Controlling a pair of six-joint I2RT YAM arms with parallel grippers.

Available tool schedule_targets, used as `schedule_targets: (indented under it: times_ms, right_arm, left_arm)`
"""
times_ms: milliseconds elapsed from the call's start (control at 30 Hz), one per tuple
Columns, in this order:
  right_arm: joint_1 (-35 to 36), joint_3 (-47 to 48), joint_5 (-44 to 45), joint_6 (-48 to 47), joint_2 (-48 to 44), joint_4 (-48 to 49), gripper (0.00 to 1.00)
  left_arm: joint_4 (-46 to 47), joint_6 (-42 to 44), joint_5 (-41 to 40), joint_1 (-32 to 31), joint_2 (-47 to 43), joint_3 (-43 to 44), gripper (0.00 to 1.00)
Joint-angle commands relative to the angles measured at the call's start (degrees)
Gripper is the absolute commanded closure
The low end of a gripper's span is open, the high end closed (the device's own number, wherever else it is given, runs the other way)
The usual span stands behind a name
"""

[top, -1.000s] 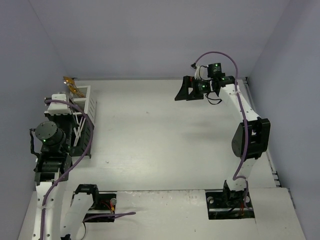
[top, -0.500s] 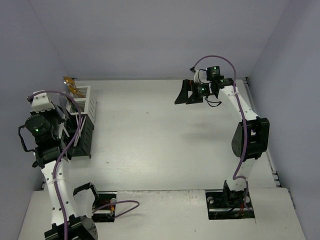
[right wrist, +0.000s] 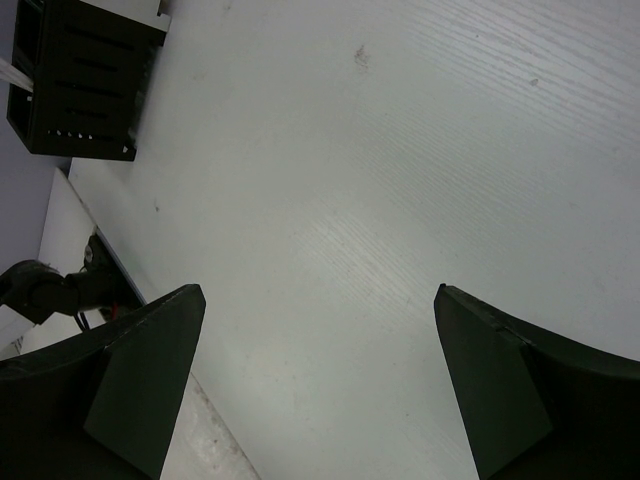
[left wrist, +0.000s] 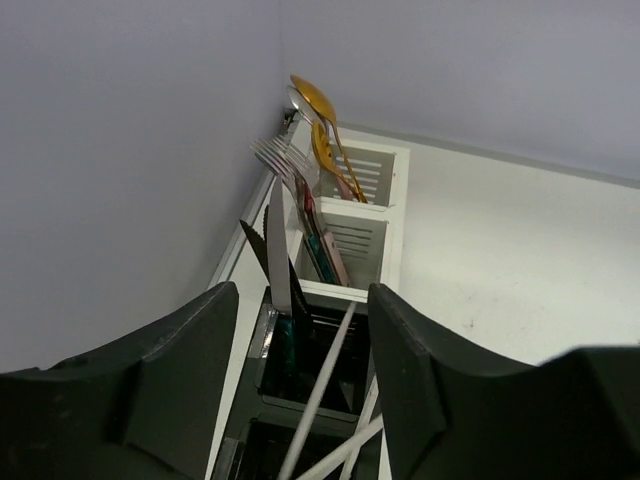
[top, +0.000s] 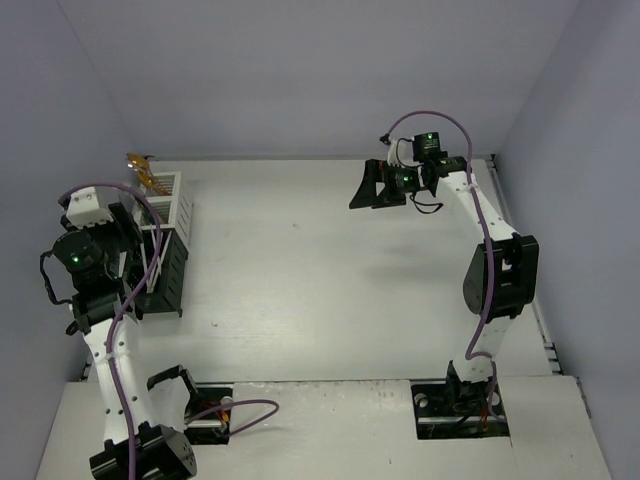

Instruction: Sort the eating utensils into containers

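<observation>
The left gripper [left wrist: 302,295] hangs over the row of containers at the table's left edge. Its fingers [left wrist: 150,380] stand partly apart with nothing clamped between them. In the gap below it, in the left wrist view, the bins run away towards the back corner.

Nearest are the black bins [left wrist: 310,370], where thin white sticks [left wrist: 320,390] lean on a slant. I cannot tell which black compartment each stick rests in. At the far end of the black section a silver knife [left wrist: 277,260] stands upright, with a black serrated knife [left wrist: 258,248] tilted just beside it.

Beyond them comes the white slatted bin [left wrist: 365,175]. Its nearer compartment holds silver forks [left wrist: 275,160], tines up, with teal and pink handles. Two gold spoons [left wrist: 318,105] lean out of its farthest compartment against the wall.

To the right the table [top: 300,270] is pale and wood-grained.

Farther right, near the back of the table, the right gripper [right wrist: 315,300] hovers with its jaws spread wide and nothing in them. It points left across the table, well apart from the containers. Its own camera shows bare tabletop between the fingers and the end of a black bin in the upper left corner.
</observation>
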Motion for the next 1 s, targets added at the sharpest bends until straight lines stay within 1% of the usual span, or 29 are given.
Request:
schedule_targets:
  times_ms: [0,67,100,133,167,200,267,300,367,400,467,533,567,633,800,833,900,967]
  right_arm:
    - [0.1,0.2,-0.2,-1.3,-1.5,1.3,0.03]
    - [0.1,0.5,0.2,-1.5,-1.6,1.3,0.03]
    - [0.1,0.5,1.0,-1.9,-1.8,1.3,0.04]
    - [0.0,0.5,1.3,-2.4,-2.1,1.3,0.04]
    - [-0.1,0.4,2.0,-2.9,-2.5,1.3,0.04]
    - [-0.2,0.4,3.2,-3.6,-3.0,1.3,0.04]
    - [-0.3,0.3,7.3,-5.0,-4.2,1.3,0.04]
    - [-0.3,0.1,9.0,-6.2,-4.6,1.4,0.04]
    - [-0.5,-0.2,14.4,-8.6,-5.9,1.5,0.03]
    - [-0.7,-0.3,16.2,-9.4,-6.5,1.5,0.03]
    - [-1.0,-0.3,19.6,-10.8,-7.0,1.7,0.01]
    - [-1.7,0.1,22.3,-12.0,-7.4,1.6,0.01]
    - [-2.0,0.4,24.1,-12.3,-7.5,1.7,0.00]
    - [-2.4,1.2,26.5,-12.7,-7.6,1.9,0.00]
    - [-3.0,1.1,31.6,-12.0,-7.9,4.3,0.00]
    - [-3.1,0.6,32.2,-11.8,-8.3,4.8,0.00]
    - [-3.0,-1.4,32.9,-11.0,-9.1,6.7,0.00]
    - [-3.1,-4.5,33.6,-10.4,-10.0,9.1,0.00]
  left_arm:
    - [1.0,-0.2,1.0,0.4,0.6,4.5,0.44]
    - [0.1,0.5,1.1,0.4,0.7,6.4,0.36]
    - [-1.7,1.6,1.5,0.4,1.4,7.4,0.30]
    - [-3.7,2.1,2.5,0.4,2.6,9.7,0.27]
    - [-7.3,3.0,4.2,0.4,4.3,12.7,0.22]
    - [-12.8,4.4,6.8,0.5,6.5,16.2,0.14]
    - [-18.5,7.4,14.1,0.2,12.8,25.3,0.12]
    - [-23.6,7.9,16.6,-0.3,15.2,28.6,0.12]
    - [-30.8,9.6,18.0,-3.3,21.6,37.9,0.12]
    - [-35.6,10.8,17.3,-7.6,23.7,41.0,0.12]
    - [-40.2,13.1,10.1,-14.8,28.4,47.1,0.12]
    - [-45.0,14.2,4.5,-24.0,32.3,50.6,0.12]
    - [-46.5,14.1,1.7,-27.3,35.2,52.2,0.12]
    - [-47.8,13.4,-1.3,-34.2,40.1,53.6,0.12]
    - [-48.4,9.3,-5.0,-41.4,50.4,56.6,0.12]
    - [-48.5,7.1,-6.1,-41.8,51.7,57.6,0.12]
    - [-47.6,5.4,-7.0,-42.0,53.5,58.0,0.12]
    - [-44.5,3.7,-7.2,-42.1,52.9,55.9,0.12]
